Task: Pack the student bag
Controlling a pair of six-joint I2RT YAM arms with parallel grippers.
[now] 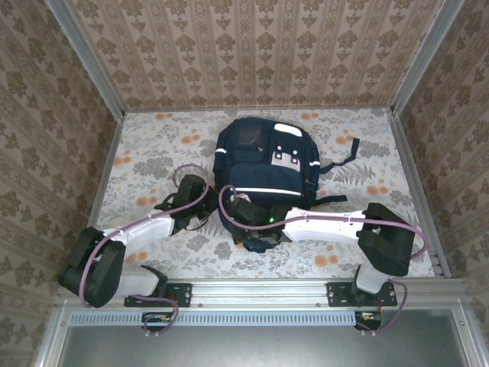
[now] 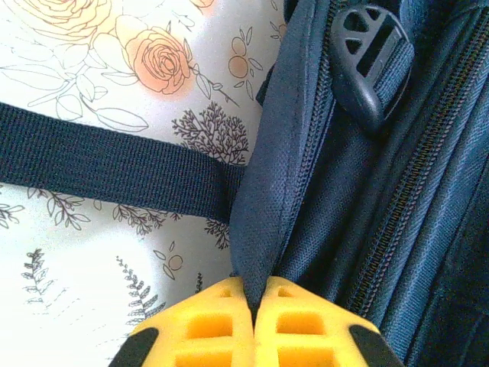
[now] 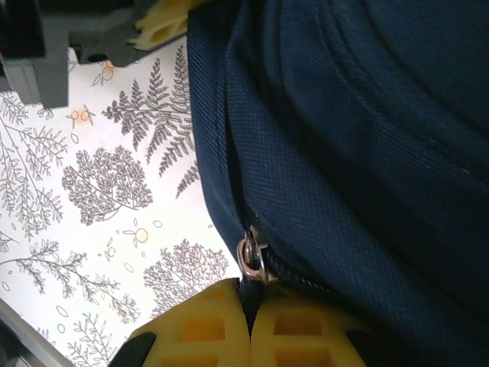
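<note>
The student bag point(image 1: 263, 172) lies flat in the middle of the flowered tabletop point(image 1: 153, 145), front pockets and white stripes facing up. Its long axis runs from the far wall towards the arms, leaning slightly left at the near end, which sits between the two wrists. The left pincer point(image 2: 253, 315) is pressed together, its yellow fingertips point(image 2: 210, 325) pinching a fold of navy fabric at the bag's side edge. A dark strap point(image 2: 114, 164) leaves that edge across the tabletop, and a black buckle point(image 2: 370, 61) sits further along. The right pincer point(image 3: 248, 319) is also pressed together, nipping the dark pull tab that hangs from the metal zip slider point(image 3: 252, 260).
</note>
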